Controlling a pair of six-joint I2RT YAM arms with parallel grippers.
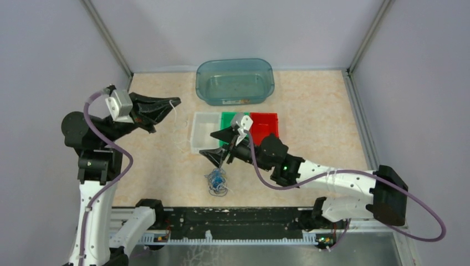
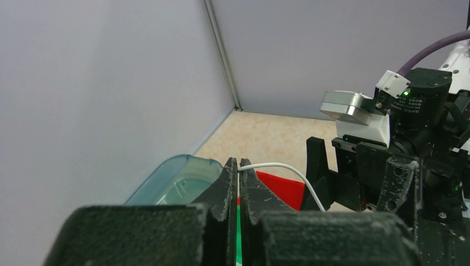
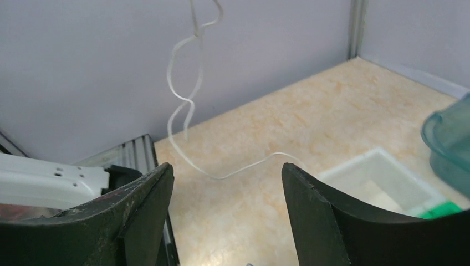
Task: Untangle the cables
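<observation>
The left pincer (image 1: 175,103) was raised above the left side of the counter (image 1: 321,116), its jaws pressed shut on a white cable (image 1: 177,117), which the left wrist view showed pinched right at the tips (image 2: 238,164) and arching out to the right (image 2: 280,165). From that grip the white cable (image 3: 182,113) hung in loose curls in front of the grey wall and trailed along the counter towards the white tray (image 3: 382,176); its far end could not be made out. The right pincer (image 1: 216,146) was raised over the middle of the counter, reaching leftward, with its jaws spread wide and nothing between them. In its own wrist view the two dark fingers (image 3: 141,208) framed bare counter, the hanging cable showing beyond them and not touching either one. The rest of the cables, a small knot of cables (image 1: 216,182) in blue with paler strands, lay on the counter just near-side of the right pincer; whether the pincer touched it could not be told. Behind the right pincer three shallow trays sat side by side, the white tray (image 1: 203,133), a green tray (image 1: 228,118) and a red tray (image 1: 266,126). A teal tub (image 1: 235,81) stood beyond them by the back wall.
</observation>
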